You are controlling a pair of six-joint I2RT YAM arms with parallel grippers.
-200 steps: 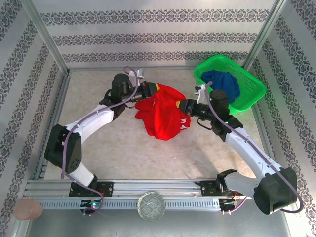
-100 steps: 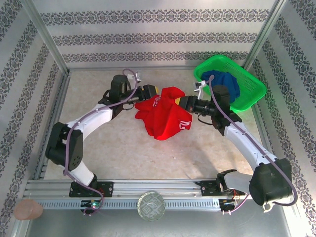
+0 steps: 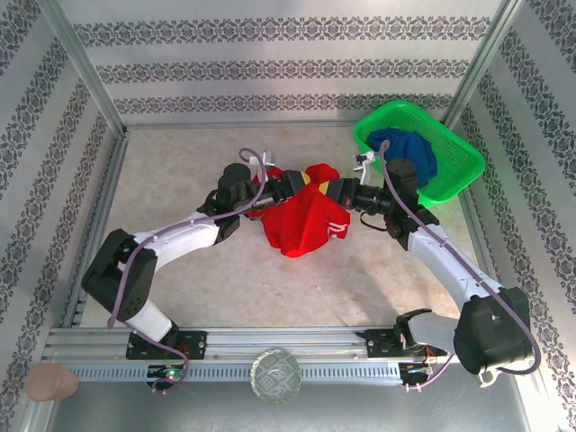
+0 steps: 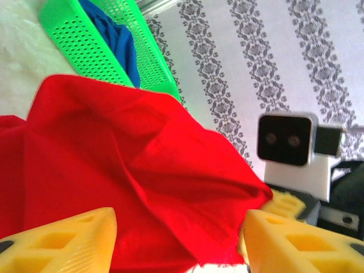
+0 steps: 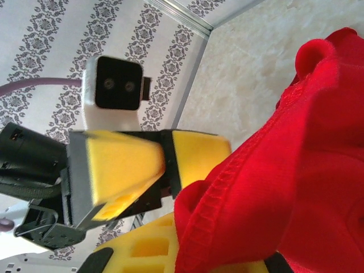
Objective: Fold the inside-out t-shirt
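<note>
- We count one bright red short-sleeved cloth t-shirt (image 3: 301, 225), one green perforated plastic basket (image 3: 454, 144), one dark blue garment (image 3: 409, 153) bundled inside that basket, two white-and-black arms and two claws.
- The left arm (image 3: 180, 238) is bent at the elbow and reaches forward and to the right, well above the pale speckled surface (image 3: 180, 162).
- The right arm (image 3: 445, 261) reaches forward and to the left, so the two claws face each other with their tips near one another.
- The left claw (image 3: 295, 181) has its yellow fingers (image 4: 68, 239) parted; red cloth bulges into the gap and is not nipped.
- The right claw (image 3: 324, 188) is closed on a hemmed edge of the t-shirt, which folds over its lower finger (image 5: 148, 250).
- The t-shirt is bunched between the claws and sags below them on their near side; we cannot tell whether its lowest fold touches the surface.
- The basket sits behind the right claw, off to its right.
</note>
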